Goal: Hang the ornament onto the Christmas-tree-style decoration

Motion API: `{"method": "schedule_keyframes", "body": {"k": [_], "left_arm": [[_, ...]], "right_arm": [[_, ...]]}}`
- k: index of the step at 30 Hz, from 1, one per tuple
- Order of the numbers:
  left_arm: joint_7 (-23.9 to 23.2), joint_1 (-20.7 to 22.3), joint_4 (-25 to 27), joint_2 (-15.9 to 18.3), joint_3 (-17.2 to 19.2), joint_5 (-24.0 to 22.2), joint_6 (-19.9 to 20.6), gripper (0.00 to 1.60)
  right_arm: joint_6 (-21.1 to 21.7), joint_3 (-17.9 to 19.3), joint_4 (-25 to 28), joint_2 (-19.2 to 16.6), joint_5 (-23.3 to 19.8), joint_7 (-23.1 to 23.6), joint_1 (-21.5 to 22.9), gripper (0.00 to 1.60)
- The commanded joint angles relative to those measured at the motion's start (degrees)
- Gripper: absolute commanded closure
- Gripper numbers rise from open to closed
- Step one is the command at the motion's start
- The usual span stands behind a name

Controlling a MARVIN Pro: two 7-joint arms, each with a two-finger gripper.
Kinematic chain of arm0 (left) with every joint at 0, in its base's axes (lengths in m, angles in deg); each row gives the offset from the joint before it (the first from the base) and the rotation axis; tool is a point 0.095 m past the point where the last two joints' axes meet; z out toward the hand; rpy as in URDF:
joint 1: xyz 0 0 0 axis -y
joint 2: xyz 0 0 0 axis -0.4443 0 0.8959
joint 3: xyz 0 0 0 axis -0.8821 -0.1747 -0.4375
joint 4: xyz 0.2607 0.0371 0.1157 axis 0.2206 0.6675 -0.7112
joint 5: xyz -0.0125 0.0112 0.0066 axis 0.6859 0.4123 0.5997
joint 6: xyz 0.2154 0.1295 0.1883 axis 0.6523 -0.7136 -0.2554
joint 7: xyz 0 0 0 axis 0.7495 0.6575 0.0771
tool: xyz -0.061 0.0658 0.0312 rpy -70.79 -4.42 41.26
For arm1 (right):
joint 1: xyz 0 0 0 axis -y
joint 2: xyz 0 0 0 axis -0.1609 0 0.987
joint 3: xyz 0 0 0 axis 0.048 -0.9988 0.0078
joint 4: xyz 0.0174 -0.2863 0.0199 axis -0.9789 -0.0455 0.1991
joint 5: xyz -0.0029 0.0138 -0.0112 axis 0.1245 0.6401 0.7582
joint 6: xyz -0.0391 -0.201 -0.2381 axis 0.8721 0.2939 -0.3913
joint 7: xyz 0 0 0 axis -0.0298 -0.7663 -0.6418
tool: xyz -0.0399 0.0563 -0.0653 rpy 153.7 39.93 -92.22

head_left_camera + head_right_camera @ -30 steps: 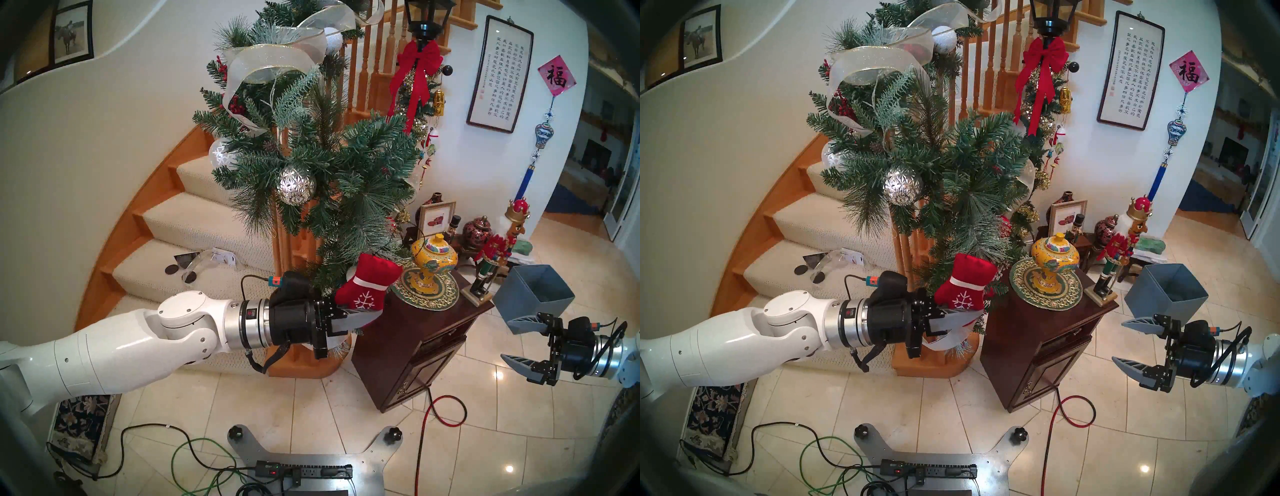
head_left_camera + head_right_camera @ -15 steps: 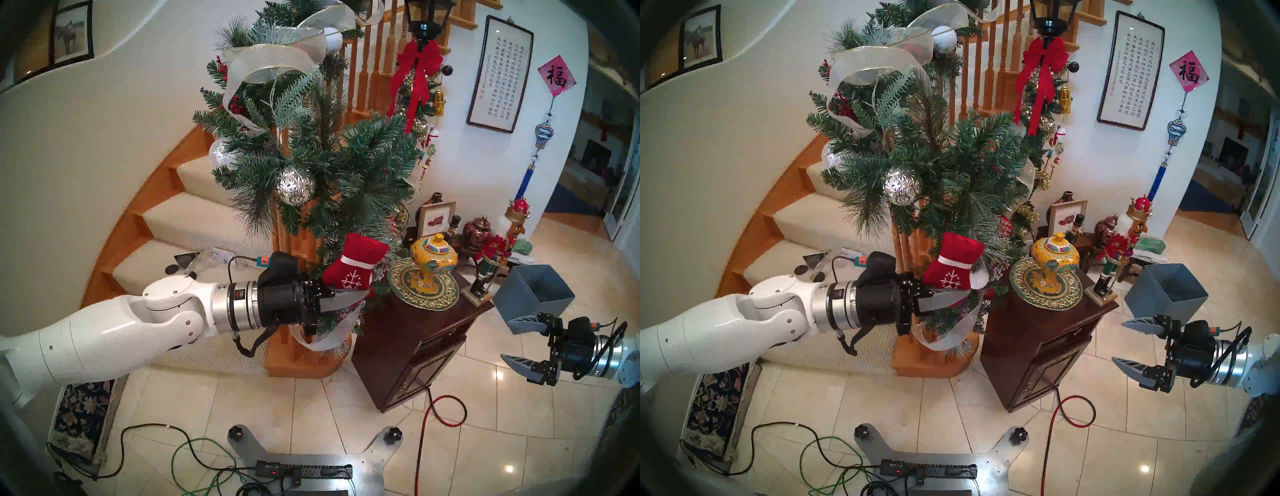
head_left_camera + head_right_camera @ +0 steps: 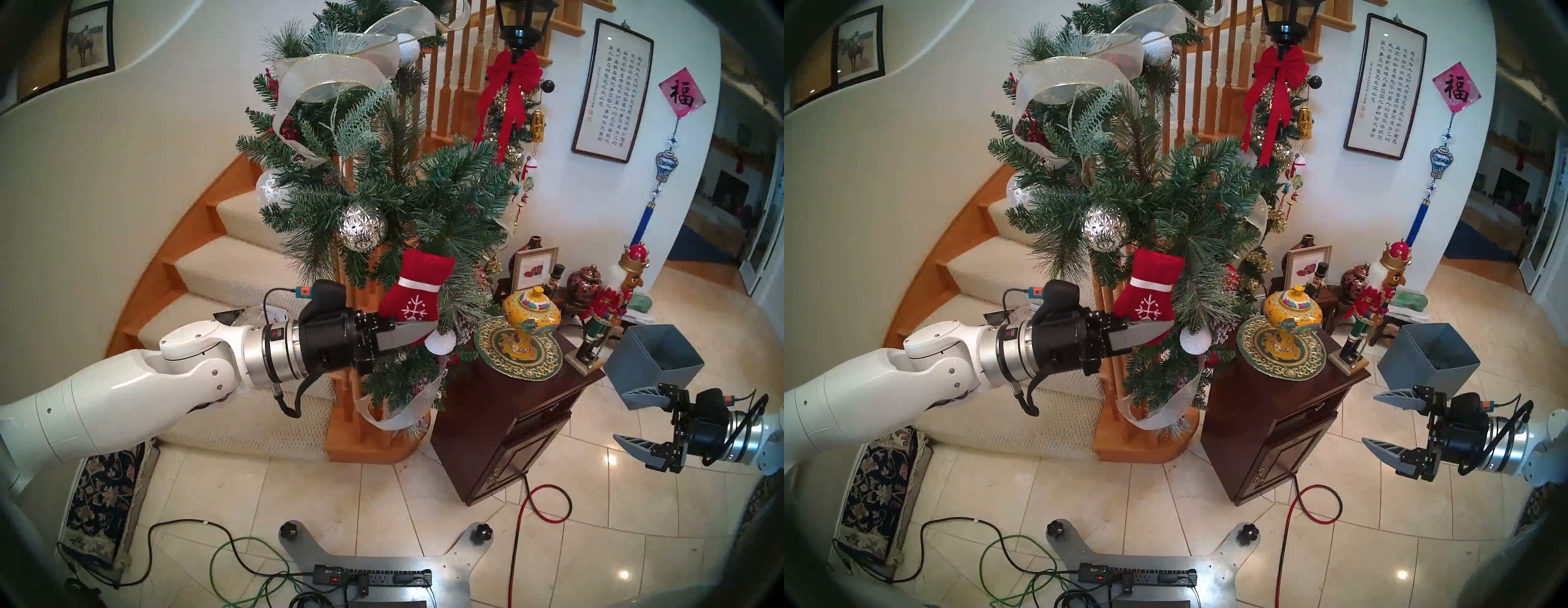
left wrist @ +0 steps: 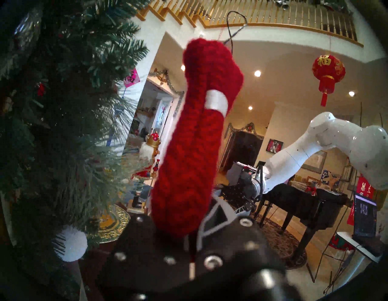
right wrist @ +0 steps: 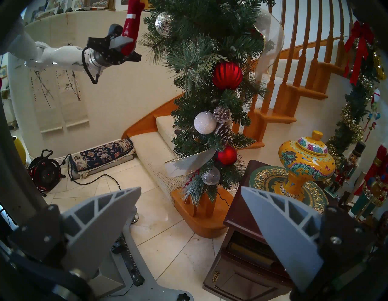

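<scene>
Rising since a second ago: left gripper (image 3: 418, 335), fingers clamped on mitten (image 3: 413, 293), now against garland (image 3: 382, 195) below silver ball (image 3: 362, 227); hanging imminent. Right gripper (image 3: 636, 418) spread, empty.

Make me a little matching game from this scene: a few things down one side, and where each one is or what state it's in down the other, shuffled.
Things:
1. red mitten
2. right end effector
3. yellow jar
4. silver ball

Places or states:
A. standing on the dark wooden cabinet
B. hanging in the green garland
C. pinched in the left end effector
D. open and holding nothing

Pairs: 1-C, 2-D, 3-A, 4-B
</scene>
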Motion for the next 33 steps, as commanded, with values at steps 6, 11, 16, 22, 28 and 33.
{"method": "schedule_keyframes", "body": {"k": [6, 11, 16, 22, 28, 33], "left_arm": [[0.2, 0.9, 1.6, -0.8, 1.7, -4.4, 0.8, 1.60], [0.7, 0.6, 3.0, -1.0, 1.9, -5.8, 1.1, 1.60], [1.9, 0.1, 4.6, -1.1, 1.9, -7.1, 1.3, 1.60], [3.9, -0.4, 6.2, -1.2, 1.7, -8.2, 1.2, 1.60], [5.9, -0.8, 7.1, -1.5, 1.9, -10.3, 0.9, 1.60], [7.3, -0.9, 7.7, -1.6, 2.1, -11.3, 0.9, 1.60]], "right_arm": [[0.0, 0.1, 0.0, 0.1, 0.1, 5.7, 0.2, 0.00], [0.0, 0.1, -0.1, 0.1, 0.0, 6.0, 0.2, 0.00], [0.0, 0.1, -0.1, 0.1, -0.1, 6.4, 0.3, 0.00], [0.0, 0.1, 0.0, 0.1, 0.1, 5.9, 0.2, 0.00], [0.0, 0.1, -0.1, 0.1, 0.0, 6.1, 0.2, 0.00], [0.0, 0.1, 0.0, 0.1, 0.1, 5.9, 0.2, 0.00]]}}
